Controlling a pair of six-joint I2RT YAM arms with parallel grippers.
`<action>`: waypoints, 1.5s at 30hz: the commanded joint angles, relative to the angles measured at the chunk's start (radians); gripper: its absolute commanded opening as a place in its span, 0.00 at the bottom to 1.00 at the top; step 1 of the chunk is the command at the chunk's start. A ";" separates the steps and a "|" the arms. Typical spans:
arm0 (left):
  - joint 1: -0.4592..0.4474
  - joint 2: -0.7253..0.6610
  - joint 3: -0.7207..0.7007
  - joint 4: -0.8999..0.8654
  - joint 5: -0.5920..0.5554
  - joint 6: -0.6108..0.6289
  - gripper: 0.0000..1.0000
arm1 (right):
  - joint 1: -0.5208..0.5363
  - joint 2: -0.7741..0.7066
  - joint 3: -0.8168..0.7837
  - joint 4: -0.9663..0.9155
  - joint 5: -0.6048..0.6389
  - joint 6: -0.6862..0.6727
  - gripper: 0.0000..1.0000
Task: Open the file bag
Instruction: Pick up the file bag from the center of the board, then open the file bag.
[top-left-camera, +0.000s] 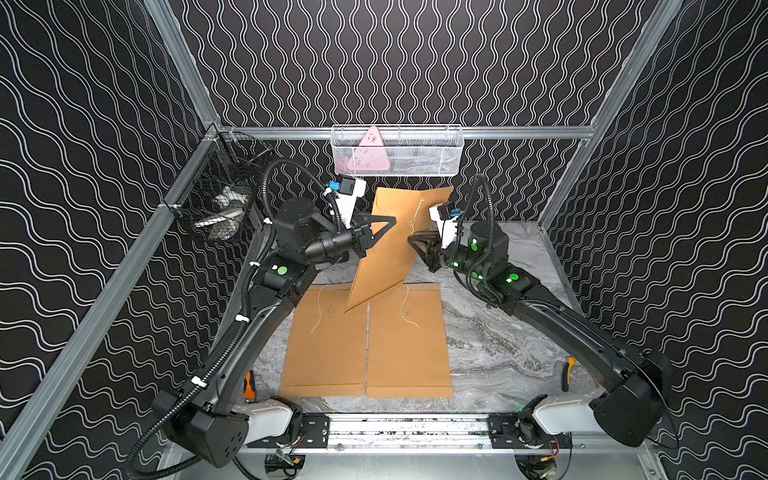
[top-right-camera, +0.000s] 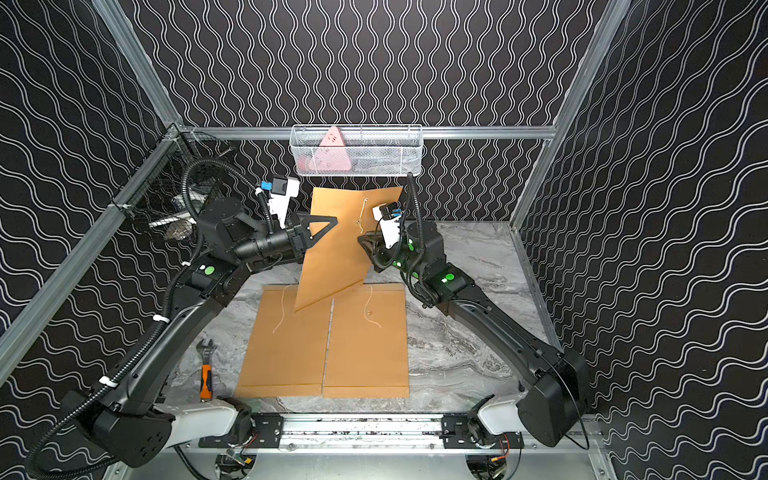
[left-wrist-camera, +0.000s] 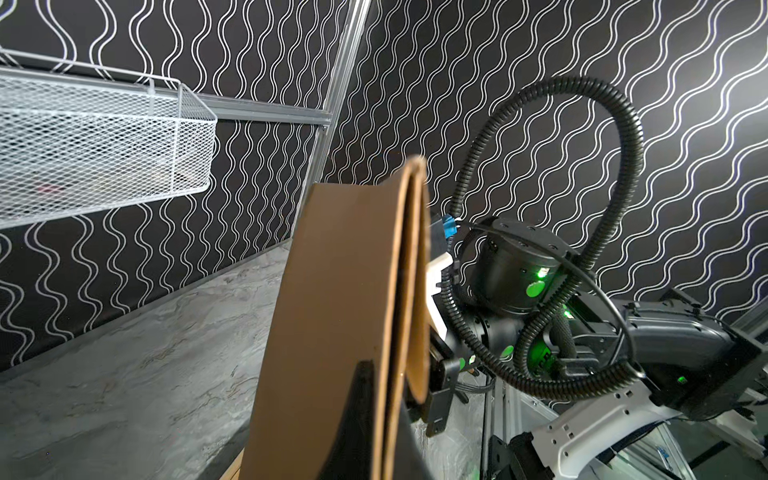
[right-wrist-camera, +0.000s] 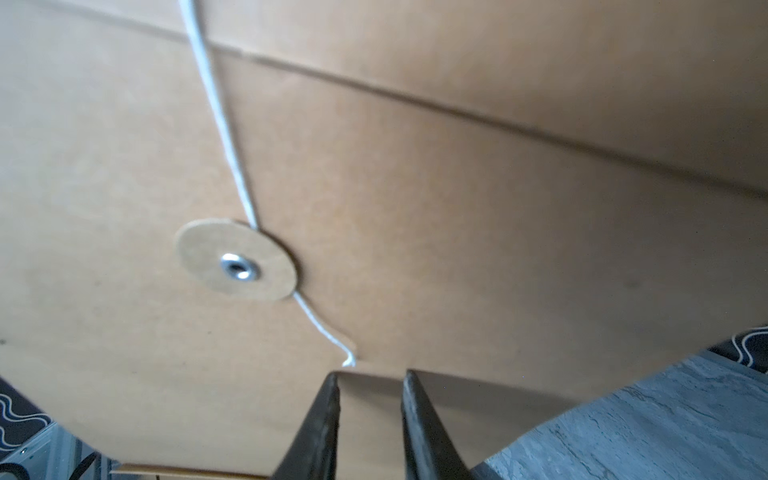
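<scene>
Above the desk (top-left-camera: 498, 332), my left tool (top-left-camera: 386, 221) is clamped on the kraft file bag (top-left-camera: 390, 257), which hangs tilted in the air. My right tool (right-wrist-camera: 371, 376) stands slightly apart beside the string (right-wrist-camera: 232, 158). The bag looks light and bendy, so I'd pinch the string's loose end below the button (right-wrist-camera: 237, 266).

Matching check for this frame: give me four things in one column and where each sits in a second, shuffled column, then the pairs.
Things
1. raised bag
2. flat bags
3. pink triangle
4. wrench

Places
A. in the white basket
B. clamped in the left gripper
C. on the table, by the left arm
D. lying side by side on the table

Pairs: 1-B; 2-D; 3-A; 4-C
</scene>
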 joint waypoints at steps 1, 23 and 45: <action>-0.008 -0.013 0.017 -0.027 0.044 0.066 0.00 | 0.003 -0.014 -0.019 0.102 -0.042 -0.014 0.29; -0.043 -0.006 0.042 -0.080 0.071 0.118 0.00 | 0.004 -0.030 -0.043 0.186 -0.049 -0.028 0.25; -0.045 -0.017 0.000 -0.046 0.021 0.111 0.00 | 0.004 -0.047 -0.065 0.174 0.006 -0.004 0.00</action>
